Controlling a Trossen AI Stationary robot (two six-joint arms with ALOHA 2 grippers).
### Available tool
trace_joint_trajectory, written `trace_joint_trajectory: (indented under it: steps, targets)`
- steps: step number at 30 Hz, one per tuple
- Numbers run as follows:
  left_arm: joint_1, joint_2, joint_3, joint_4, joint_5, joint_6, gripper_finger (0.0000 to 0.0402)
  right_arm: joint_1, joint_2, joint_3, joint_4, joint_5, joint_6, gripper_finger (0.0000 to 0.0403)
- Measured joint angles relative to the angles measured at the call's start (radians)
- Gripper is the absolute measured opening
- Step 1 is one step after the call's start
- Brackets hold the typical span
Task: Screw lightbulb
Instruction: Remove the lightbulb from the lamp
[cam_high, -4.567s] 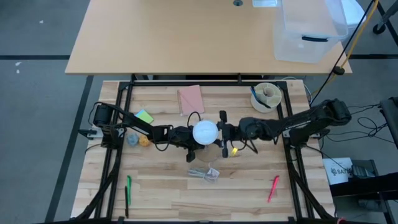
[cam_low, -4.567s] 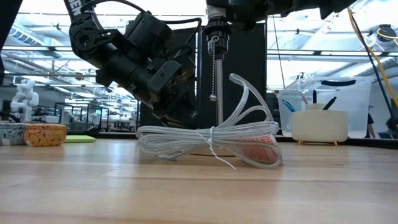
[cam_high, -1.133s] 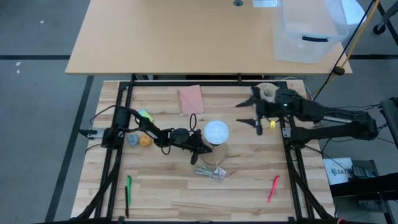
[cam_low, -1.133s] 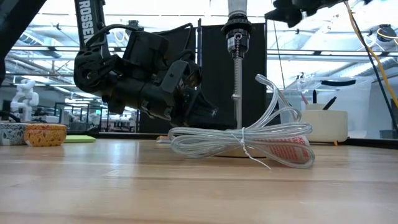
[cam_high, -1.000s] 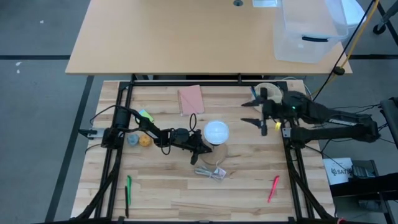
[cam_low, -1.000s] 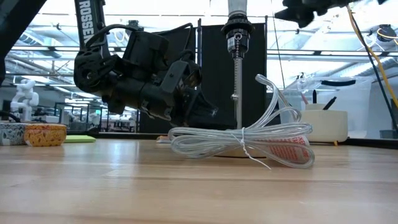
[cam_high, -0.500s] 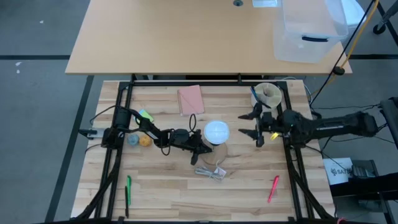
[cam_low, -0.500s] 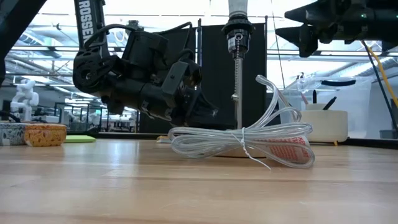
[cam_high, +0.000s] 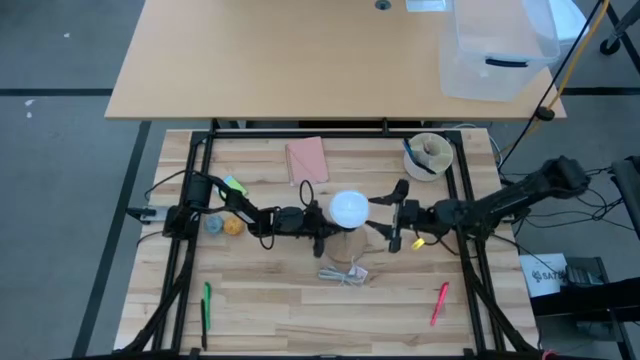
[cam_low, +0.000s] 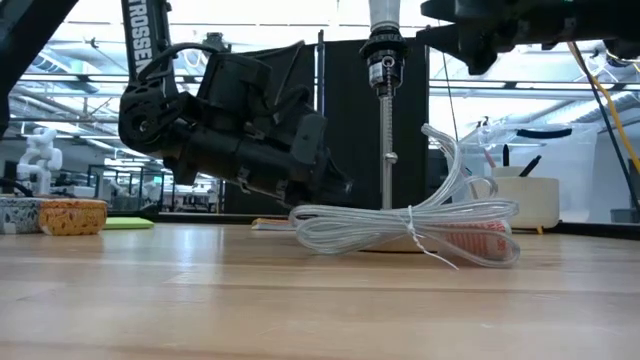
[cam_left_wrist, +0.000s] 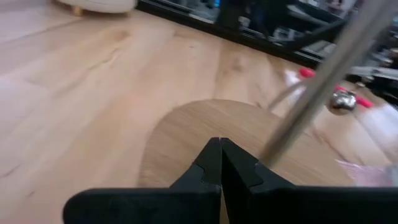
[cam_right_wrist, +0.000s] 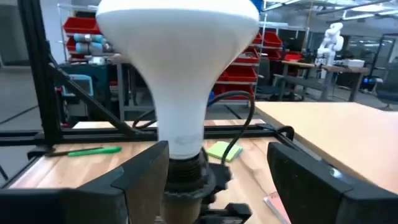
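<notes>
The white lightbulb (cam_high: 348, 209) stands upright in the black socket (cam_right_wrist: 184, 172) of a lamp with a round wooden disc base (cam_left_wrist: 205, 134). Its neck also shows in the low view (cam_low: 384, 12). My left gripper (cam_high: 320, 222) is shut and low at the disc's left side. My right gripper (cam_high: 377, 214) is open, just right of the bulb. In the right wrist view its fingers (cam_right_wrist: 147, 175) stand on either side of the bulb's neck and socket. I cannot tell whether they touch it. My left gripper has its shut fingertips (cam_left_wrist: 219, 155) down on the wooden disc near its left edge (cam_left_wrist: 180, 146), slanting down from the table's left. The disc lies flat on the table. Whether the tips press on it or only rest there does not show.
A bundled clear cord (cam_low: 410, 230) lies in front of the lamp, beside its metal stem (cam_low: 386, 130) with a pull chain. A pink notebook (cam_high: 307, 160) and a cup of pens (cam_high: 430, 155) are at the back. A green pen (cam_high: 207, 305) and a red pen (cam_high: 439, 302) lie near the front.
My right gripper has come from beside the cup at the far right, toward the table's left and down, to the bulb's right side, staying open. My left gripper has shifted slightly right. The lamp and cord bundle have slid a little with it.
</notes>
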Motion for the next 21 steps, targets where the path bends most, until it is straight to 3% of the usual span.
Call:
trace_joint_trajectory:
  steps: [12,16,21]
  targets:
    - [-0.001,0.001,0.000,-0.001,-0.065,-0.012,0.0000,0.140,0.195,0.000,0.297,0.253,0.007,0.0265]
    - [-0.002,0.002,0.000,-0.001,-0.071,-0.012,0.0000,0.146,0.264,0.006,0.392,0.263,0.000,0.0265]
    - [-0.002,0.002,0.000,-0.001,-0.071,-0.012,0.0000,0.146,0.335,0.091,0.373,0.261,-0.035,0.0265]
